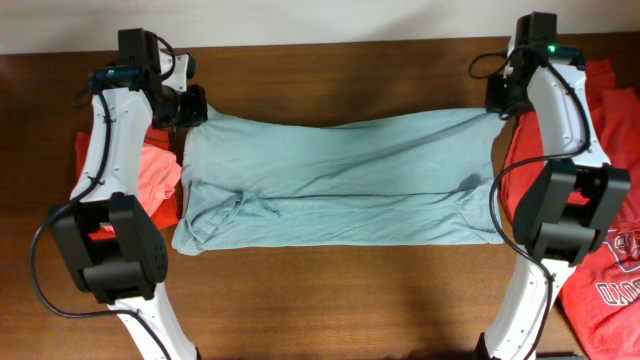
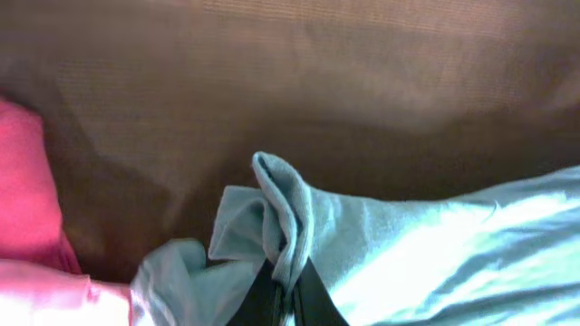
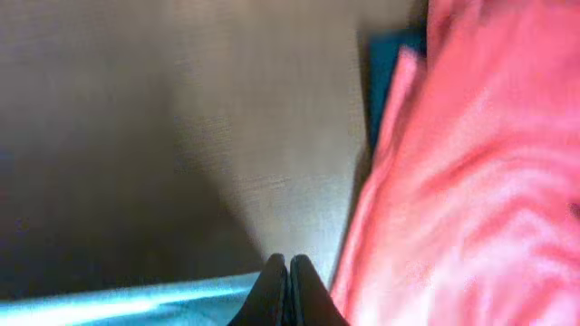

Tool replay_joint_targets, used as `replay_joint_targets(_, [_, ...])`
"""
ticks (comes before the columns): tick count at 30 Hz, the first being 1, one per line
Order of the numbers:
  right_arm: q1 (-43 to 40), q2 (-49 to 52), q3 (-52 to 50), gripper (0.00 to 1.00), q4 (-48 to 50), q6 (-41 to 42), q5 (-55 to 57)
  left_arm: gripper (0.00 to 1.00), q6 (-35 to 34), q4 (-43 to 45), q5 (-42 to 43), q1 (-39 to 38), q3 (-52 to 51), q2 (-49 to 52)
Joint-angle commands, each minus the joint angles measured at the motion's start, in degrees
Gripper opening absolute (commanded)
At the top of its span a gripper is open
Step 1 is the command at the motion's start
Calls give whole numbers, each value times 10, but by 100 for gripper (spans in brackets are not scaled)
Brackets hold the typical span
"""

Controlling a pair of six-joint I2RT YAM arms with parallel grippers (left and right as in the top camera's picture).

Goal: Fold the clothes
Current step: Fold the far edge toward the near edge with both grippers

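While both arms reach to the upper edge of the frame, one pale grey-blue T-shirt lies with its lower part across the middle of the wooden table and its upper edge lifted off it, with long creases running along its width.

At the left edge sits a small heap in two colours: a salmon-pink shirt on top of an orange-red one. At the right edge lies more red cloth, and a red shirt with white lettering is at the lower right. How many separate garments make up that red pile is not clear.

The left gripper is clamped on the pale shirt's upper left corner, and a fold of cloth stands up past its fingertips. The right gripper has its fingers pressed together at the shirt's upper right corner. The pale cloth reaches the fingers, but whether any is pinched between them cannot be made out.
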Motion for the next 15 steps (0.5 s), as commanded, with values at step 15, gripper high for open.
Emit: replay_joint_targets(15, [-21,-23,9,4,-190,22,1,1,27,-214,16,51,7,-22])
